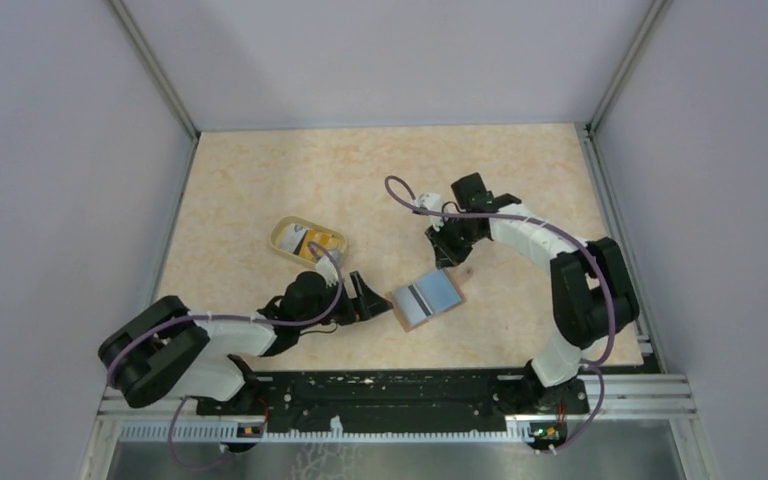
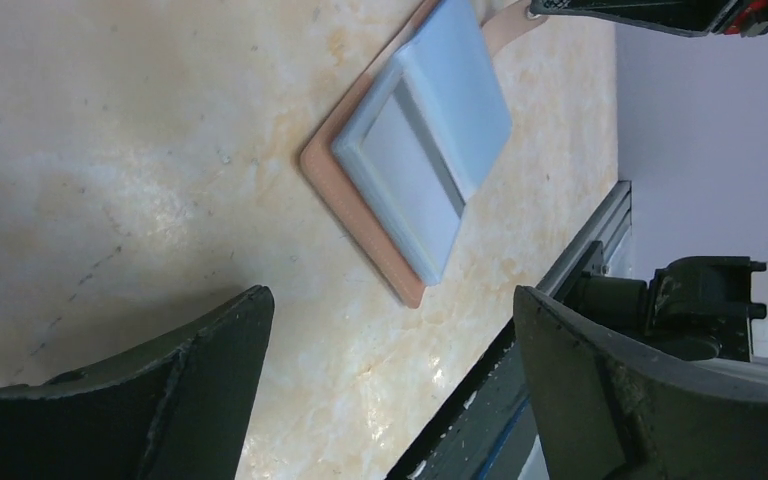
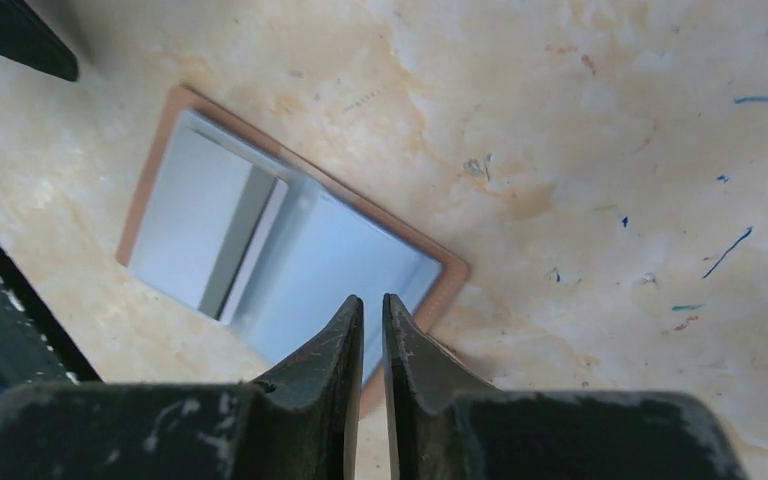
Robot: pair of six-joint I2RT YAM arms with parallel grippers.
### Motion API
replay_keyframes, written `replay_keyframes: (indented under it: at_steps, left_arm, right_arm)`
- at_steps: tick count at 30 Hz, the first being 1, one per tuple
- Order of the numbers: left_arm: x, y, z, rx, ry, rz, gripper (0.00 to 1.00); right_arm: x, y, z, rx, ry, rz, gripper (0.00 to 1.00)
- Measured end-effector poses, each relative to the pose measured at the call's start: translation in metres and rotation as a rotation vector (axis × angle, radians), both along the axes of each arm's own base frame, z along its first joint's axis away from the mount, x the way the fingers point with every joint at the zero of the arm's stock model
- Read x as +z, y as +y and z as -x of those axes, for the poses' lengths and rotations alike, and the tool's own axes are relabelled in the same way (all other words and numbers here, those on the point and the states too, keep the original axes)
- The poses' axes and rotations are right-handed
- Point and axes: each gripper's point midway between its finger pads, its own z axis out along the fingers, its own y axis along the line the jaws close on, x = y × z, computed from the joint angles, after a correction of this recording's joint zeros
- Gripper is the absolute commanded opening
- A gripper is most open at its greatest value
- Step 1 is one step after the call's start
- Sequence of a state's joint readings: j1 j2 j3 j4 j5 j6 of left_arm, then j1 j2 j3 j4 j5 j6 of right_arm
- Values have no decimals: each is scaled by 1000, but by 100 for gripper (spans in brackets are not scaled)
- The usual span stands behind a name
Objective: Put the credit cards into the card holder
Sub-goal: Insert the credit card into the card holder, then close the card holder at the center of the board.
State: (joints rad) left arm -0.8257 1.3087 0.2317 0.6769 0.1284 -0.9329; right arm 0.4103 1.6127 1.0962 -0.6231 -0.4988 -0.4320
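Marbled tabletop [image 1: 260, 180] with open card holder [image 1: 427, 300], credit cards [image 1: 315, 243] in yellowish tub [image 1: 282, 232], left gripper [image 2: 390, 300] wide, right gripper [image 3: 372, 305] narrow.

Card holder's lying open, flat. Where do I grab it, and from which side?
Probably pinch the card holder by its reddish-brown rim at the corner facing the open left gripper, coming in low from that side; lying flat, only that thin rim sticks out.

Yellowish translucent tub [image 1: 276, 232] on marbled beige table [image 1: 260, 180]
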Motion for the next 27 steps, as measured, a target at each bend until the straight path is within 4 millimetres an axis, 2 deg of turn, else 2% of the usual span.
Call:
replay_keyframes:
  at_steps: [3, 7, 10, 13, 19, 27]
  left_arm:
    - [-13, -3, 5, -2, 81, 0, 90]
    - [-13, -16, 4, -17, 154, 35, 90]
    - [-13, -20, 4, 2, 210, 54, 81]
    - [-18, -21, 1, 43, 284, 43, 76]
    - [-22, -31, -8, 74, 347, 30, 78]
    - [-18, -41, -8, 15, 266, 145, 77]
  right_arm:
    - [-23, -9, 3, 4, 45, 78, 11]
    - [-53, -20, 14, 14, 130, 172, 10]
    - [-55, -18, 10, 22, 124, 204, 10]
    - [-57, -18, 9, 25, 139, 235, 10]
    - [-58, -19, 8, 20, 172, 259, 9]
    - [-58, -19, 8, 15, 182, 263, 9]
